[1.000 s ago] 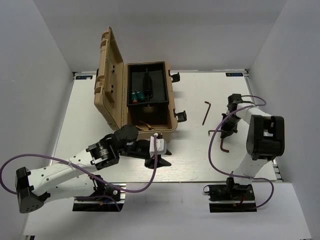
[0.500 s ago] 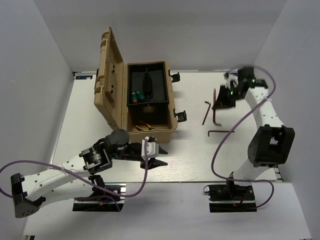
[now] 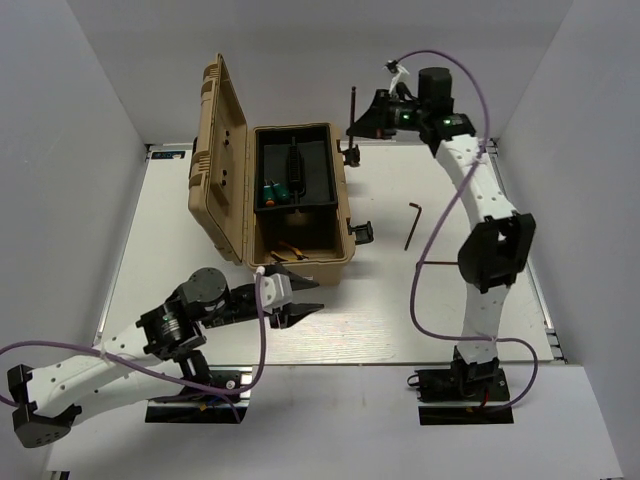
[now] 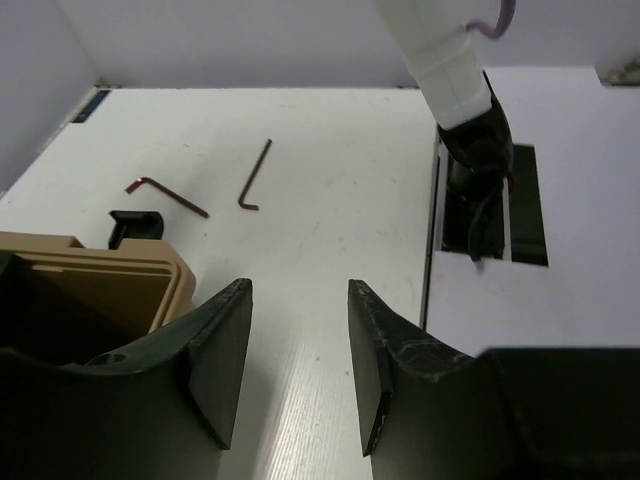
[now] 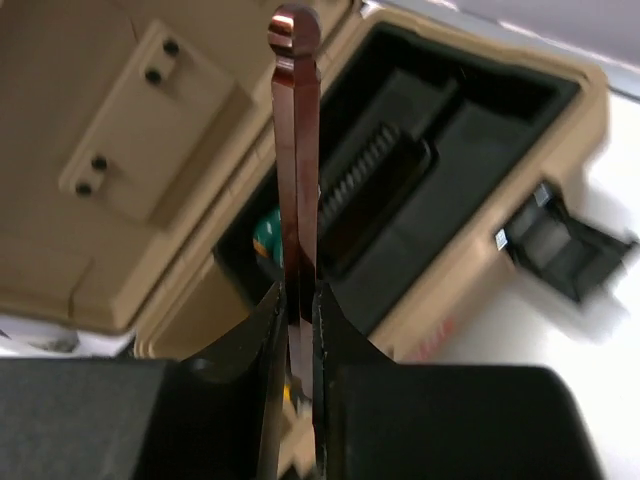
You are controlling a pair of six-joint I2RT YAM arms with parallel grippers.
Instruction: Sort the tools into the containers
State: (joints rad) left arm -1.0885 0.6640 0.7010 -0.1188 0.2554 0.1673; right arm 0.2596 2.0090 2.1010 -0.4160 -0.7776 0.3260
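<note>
My right gripper (image 3: 362, 122) is shut on a thin reddish-brown hex key (image 3: 352, 108) and holds it high, just right of the far end of the open tan toolbox (image 3: 300, 262). In the right wrist view the key (image 5: 296, 150) stands up between the jaws, above the box's black tray (image 5: 440, 140). Two green screwdrivers (image 3: 275, 189) lie in that tray. Yellow-handled pliers (image 3: 290, 253) lie in the box below it. Two more hex keys (image 3: 413, 224) (image 3: 437, 265) lie on the table, and both show in the left wrist view (image 4: 255, 178) (image 4: 166, 194). My left gripper (image 3: 298, 300) is open and empty near the box's front.
The toolbox lid (image 3: 218, 155) stands open on the left. Black latches (image 3: 362, 232) stick out from the box's right side. The right arm's base plate (image 4: 490, 200) sits at the table's near edge. White walls enclose the table on three sides.
My right gripper has lifted a hex key from the right of the table and swung it up and left towards the toolbox. My left gripper has drawn back slightly to the left.
</note>
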